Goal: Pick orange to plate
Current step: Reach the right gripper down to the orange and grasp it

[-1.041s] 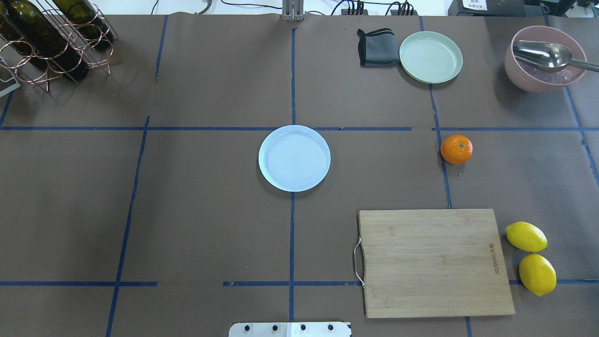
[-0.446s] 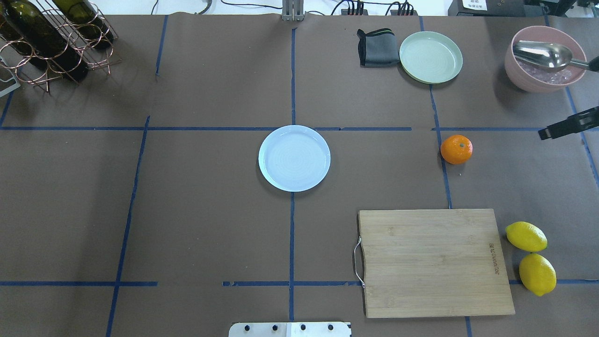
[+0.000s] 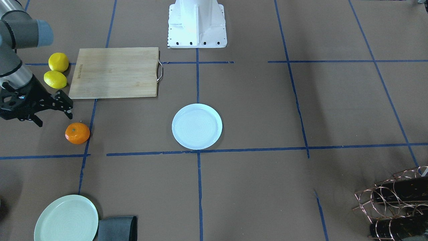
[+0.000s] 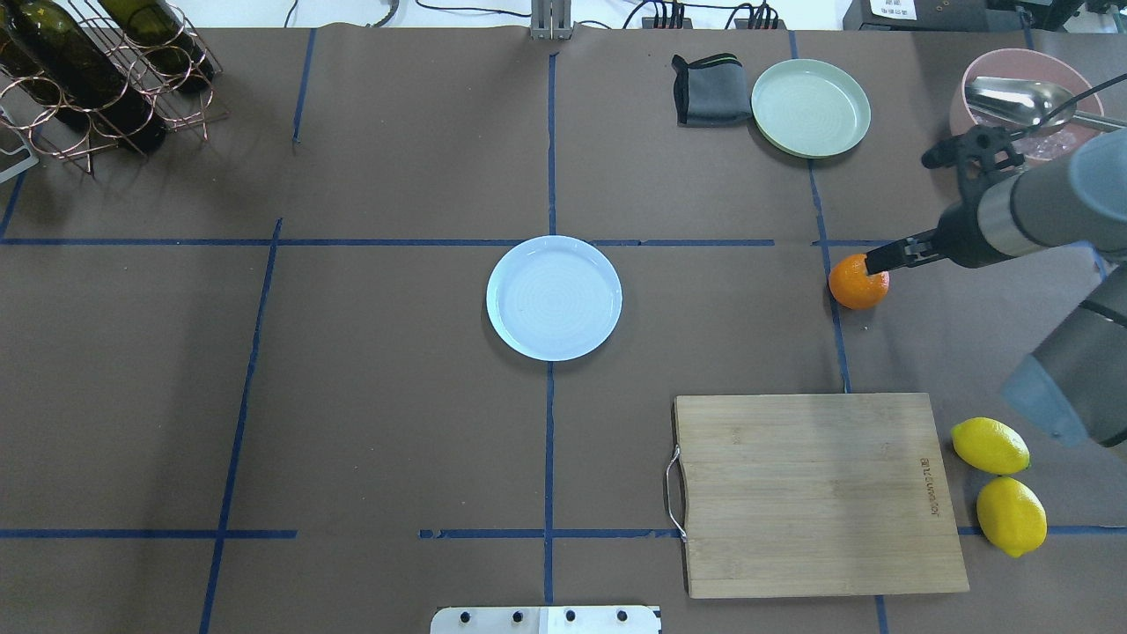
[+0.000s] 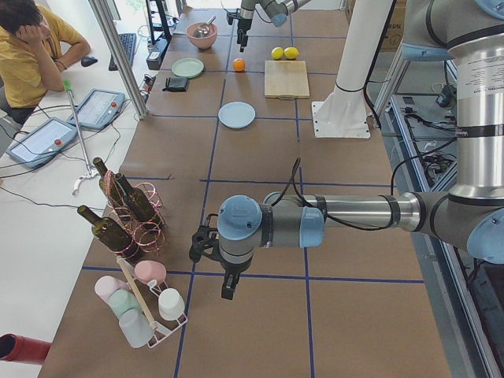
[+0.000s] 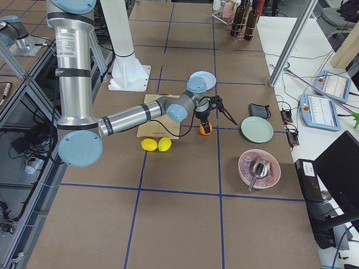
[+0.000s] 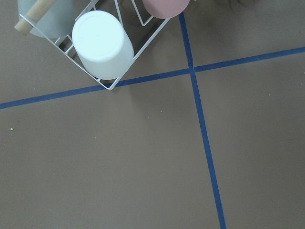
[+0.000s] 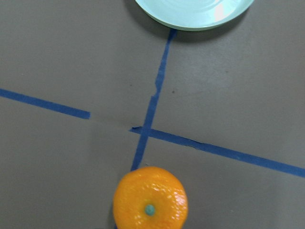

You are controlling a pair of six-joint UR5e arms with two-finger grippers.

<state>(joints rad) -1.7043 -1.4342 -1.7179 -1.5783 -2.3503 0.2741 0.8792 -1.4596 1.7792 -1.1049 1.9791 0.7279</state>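
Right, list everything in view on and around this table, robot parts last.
orange: one, bright orange, right half of the table, on a tape line
plate: one, pale bluish-white, table centre, nothing on it
green plate: one, pale green, far right
cloth: one, grey, folded, beside the green plate
bowl: one, pink, far right corner
scoop: one, metal, in the bowl
cutting board: one, wooden, near right
lemons: two, yellow, beside the board
wine rack: one, copper wire, far left corner, holds dark bottles
cup rack: one, white wire, left end, holds pastel cups
person: one, yellow shirt, at a side desk
right gripper: open, close to the orange, not gripping it
left gripper: over bare table by the cup rack; open or shut unclear
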